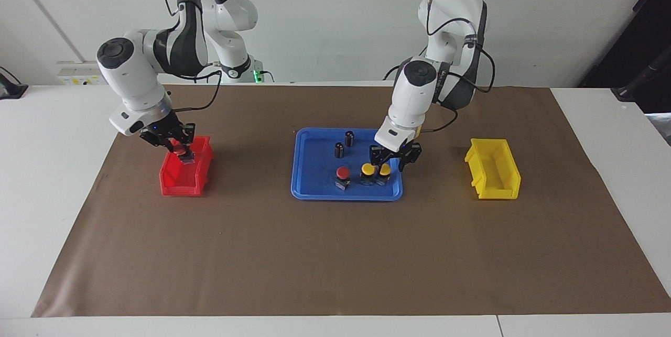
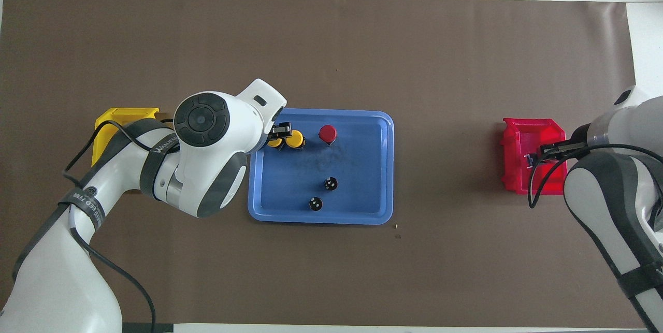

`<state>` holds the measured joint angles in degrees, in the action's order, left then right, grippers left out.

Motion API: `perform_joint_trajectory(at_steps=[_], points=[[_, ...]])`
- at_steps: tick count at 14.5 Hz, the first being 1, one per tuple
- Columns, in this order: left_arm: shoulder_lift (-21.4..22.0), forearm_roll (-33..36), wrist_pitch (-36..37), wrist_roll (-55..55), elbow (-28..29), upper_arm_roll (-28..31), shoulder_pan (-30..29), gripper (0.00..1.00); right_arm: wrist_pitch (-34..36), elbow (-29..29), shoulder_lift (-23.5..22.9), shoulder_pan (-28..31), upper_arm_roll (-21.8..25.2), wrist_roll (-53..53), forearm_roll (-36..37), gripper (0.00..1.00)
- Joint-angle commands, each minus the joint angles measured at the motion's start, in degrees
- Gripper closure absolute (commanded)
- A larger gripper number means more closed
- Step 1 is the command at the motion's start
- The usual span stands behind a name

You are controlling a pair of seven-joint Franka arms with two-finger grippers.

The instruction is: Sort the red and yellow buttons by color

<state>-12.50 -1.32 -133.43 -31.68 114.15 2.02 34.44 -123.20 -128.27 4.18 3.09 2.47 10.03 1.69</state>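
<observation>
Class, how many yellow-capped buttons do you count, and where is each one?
2. Both stand side by side on the blue tray: one yellow button beside the red button, the other yellow button under the left hand.

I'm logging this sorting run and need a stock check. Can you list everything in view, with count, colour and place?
Tray: one, blue, mid-table on the brown mat.
Yellow buttons: two, side by side in the tray, toward the left arm's end.
Red button in tray: one, beside the yellow pair.
Red button in tool: one, held over the red bin.
Dark cylinders: two, capless, in the tray, nearer the robots than the buttons.
Red bin: one, toward the right arm's end.
Yellow bin: one, toward the left arm's end.
Mat: one, brown.
Left tool: over the yellow buttons, open.
Right tool: over the red bin.
</observation>
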Motion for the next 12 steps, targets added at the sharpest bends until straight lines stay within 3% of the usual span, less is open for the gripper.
perform_joint_trajectory(at_steps=[1,12], points=[[0.3,-0.7,-1.8,-0.7,1.3,0.9,1.2,0.3,-3.5,-5.0,2.5,1.0,-0.6,1.4,-0.7,0.86],[0.4,-0.7,-2.2,-2.2,2.0,0.9,2.7,0.37,-9.8,-9.7,2.4,3.2,-0.6,3.5,-0.8,0.86]])
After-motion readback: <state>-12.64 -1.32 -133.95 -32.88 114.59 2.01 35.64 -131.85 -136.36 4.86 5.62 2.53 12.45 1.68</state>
